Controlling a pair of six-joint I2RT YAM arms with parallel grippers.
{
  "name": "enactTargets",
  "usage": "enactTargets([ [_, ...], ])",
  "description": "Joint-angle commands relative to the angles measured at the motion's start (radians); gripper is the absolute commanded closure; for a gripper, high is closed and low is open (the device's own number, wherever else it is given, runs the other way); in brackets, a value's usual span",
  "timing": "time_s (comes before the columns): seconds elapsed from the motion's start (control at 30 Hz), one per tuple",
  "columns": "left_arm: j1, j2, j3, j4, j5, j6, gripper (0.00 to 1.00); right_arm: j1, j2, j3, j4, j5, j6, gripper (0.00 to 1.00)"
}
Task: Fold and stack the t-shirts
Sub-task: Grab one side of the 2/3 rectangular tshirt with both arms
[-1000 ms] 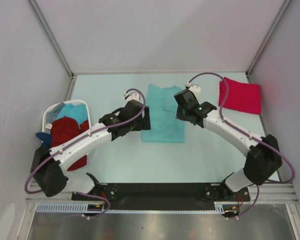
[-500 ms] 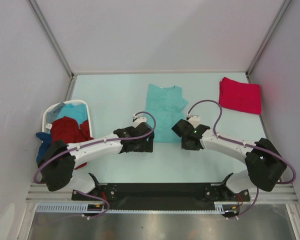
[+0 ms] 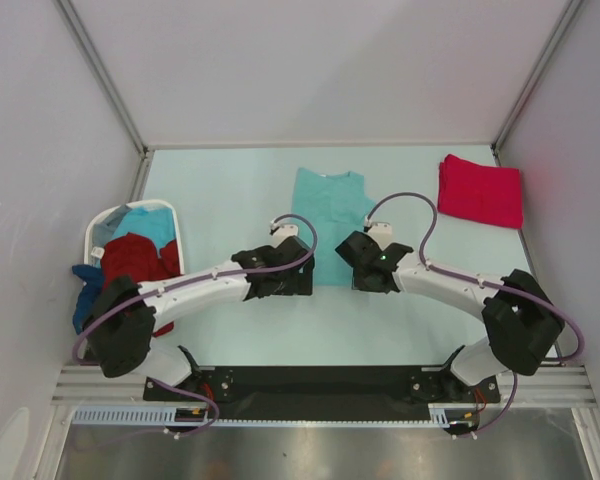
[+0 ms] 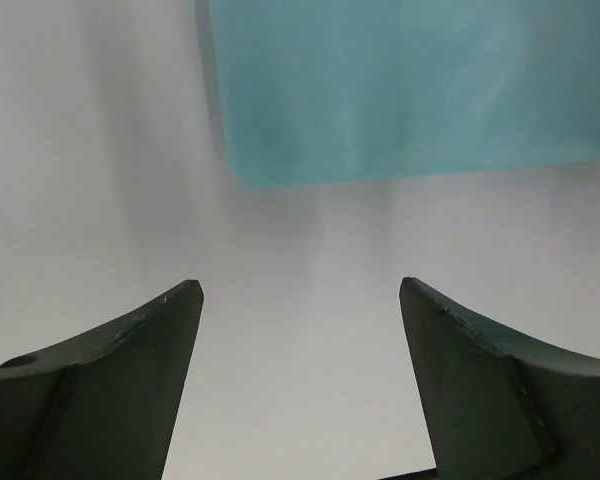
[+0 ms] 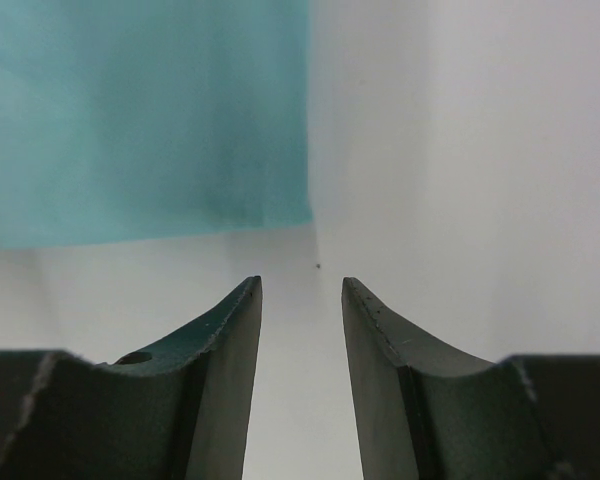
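Note:
The light teal t-shirt [image 3: 330, 220] lies flat in the middle of the table, collar toward the back. My left gripper [image 3: 298, 282] sits just short of its near left corner, open and empty; in the left wrist view that corner [image 4: 400, 90] lies ahead of the wide-apart fingers [image 4: 300, 290]. My right gripper [image 3: 358, 272] is at the near right corner, also open with nothing between its fingers [image 5: 302, 285]; the teal hem [image 5: 140, 130] lies just ahead and to the left. A folded pinkish-red t-shirt [image 3: 480, 190] rests at the back right.
A white laundry basket [image 3: 102, 225] stands at the left edge, holding a dark red shirt [image 3: 135, 262] and a light blue one [image 3: 145, 225]. A blue shirt [image 3: 85, 282] hangs over its left side. Walls close in the table on three sides.
Both arms have drawn back from over the teal shirt toward the near side and now sit low at its near hem. The shirt has not moved.

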Motion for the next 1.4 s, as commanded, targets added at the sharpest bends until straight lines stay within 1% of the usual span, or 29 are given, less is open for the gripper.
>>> enactTargets([
  [0.0,0.015,0.041,0.063,0.012,-0.025,0.010,0.14,0.000,0.038,0.052,0.039,0.014,-0.019,0.56],
  [0.33,0.065,0.104,0.055,0.049,0.001,0.024,0.14,-0.034,0.098,0.026,0.101,-0.021,-0.045,0.57],
  [0.47,0.085,0.124,0.053,0.064,0.012,0.039,0.15,-0.058,0.121,0.018,0.124,-0.032,-0.059,0.65],
  [0.8,0.113,0.188,0.084,0.089,0.038,0.064,0.18,-0.095,0.173,0.018,0.162,-0.053,-0.082,0.67],
  [0.87,0.115,0.191,0.089,0.092,0.038,0.063,0.19,-0.095,0.173,0.018,0.164,-0.056,-0.082,0.73],
  [1.07,0.116,0.187,0.102,0.093,0.034,0.075,0.23,-0.095,0.167,0.020,0.157,-0.053,-0.083,0.79],
  [1.37,0.119,0.234,0.119,0.109,0.051,0.089,0.28,-0.095,0.162,0.018,0.153,-0.050,-0.083,0.80],
])
